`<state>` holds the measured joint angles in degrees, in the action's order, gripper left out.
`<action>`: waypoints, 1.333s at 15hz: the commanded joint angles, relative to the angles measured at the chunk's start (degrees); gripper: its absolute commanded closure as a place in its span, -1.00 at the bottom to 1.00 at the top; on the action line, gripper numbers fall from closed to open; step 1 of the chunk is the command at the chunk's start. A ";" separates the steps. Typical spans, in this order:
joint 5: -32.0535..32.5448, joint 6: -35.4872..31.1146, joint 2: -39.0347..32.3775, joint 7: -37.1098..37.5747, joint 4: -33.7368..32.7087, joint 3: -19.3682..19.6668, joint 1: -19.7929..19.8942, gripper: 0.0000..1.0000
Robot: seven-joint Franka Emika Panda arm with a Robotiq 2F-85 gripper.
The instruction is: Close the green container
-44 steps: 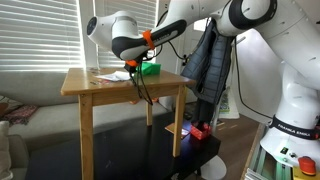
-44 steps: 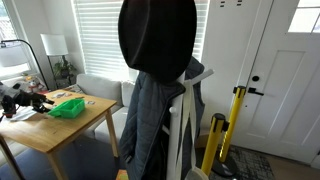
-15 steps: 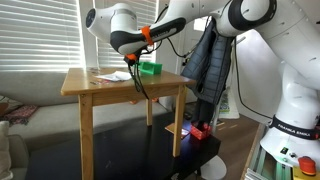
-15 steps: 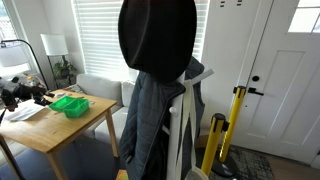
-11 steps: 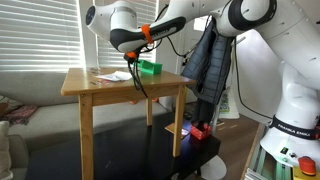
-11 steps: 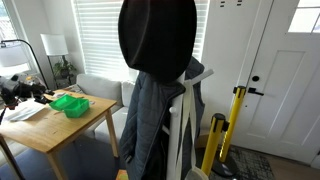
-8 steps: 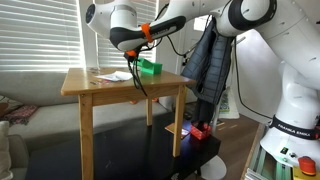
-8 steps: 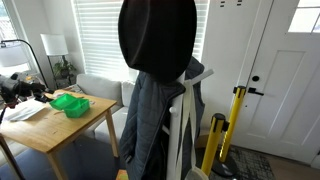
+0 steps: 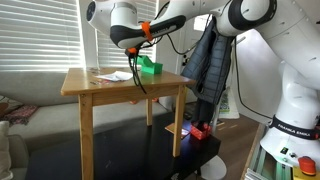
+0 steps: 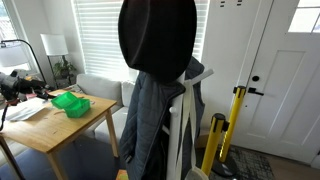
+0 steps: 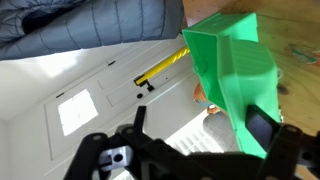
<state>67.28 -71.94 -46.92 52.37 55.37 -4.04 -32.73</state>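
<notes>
Wrist view: gripper (image 11: pixel 198 122) jaws spread, green container (image 11: pixel 232 75) just beside one finger.
Place: on tabletop (image 10: pixel 45 125), near an edge.

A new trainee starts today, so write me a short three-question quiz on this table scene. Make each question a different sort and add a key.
1. True or false: the green container stands on the floor under the wooden table.
2. Pick one: what hangs beside the table? A) a dark jacket B) a striped towel C) a red umbrella
3. Fill in: the flat papers next to the container are ___.
Key: 1 false; 2 A; 3 white.
</notes>
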 commanded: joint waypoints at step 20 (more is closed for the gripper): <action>7.87 7.33 -2.04 -2.65 -1.29 5.87 -0.53 -1.00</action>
<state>73.31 -66.27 -47.62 51.17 55.27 0.48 -32.72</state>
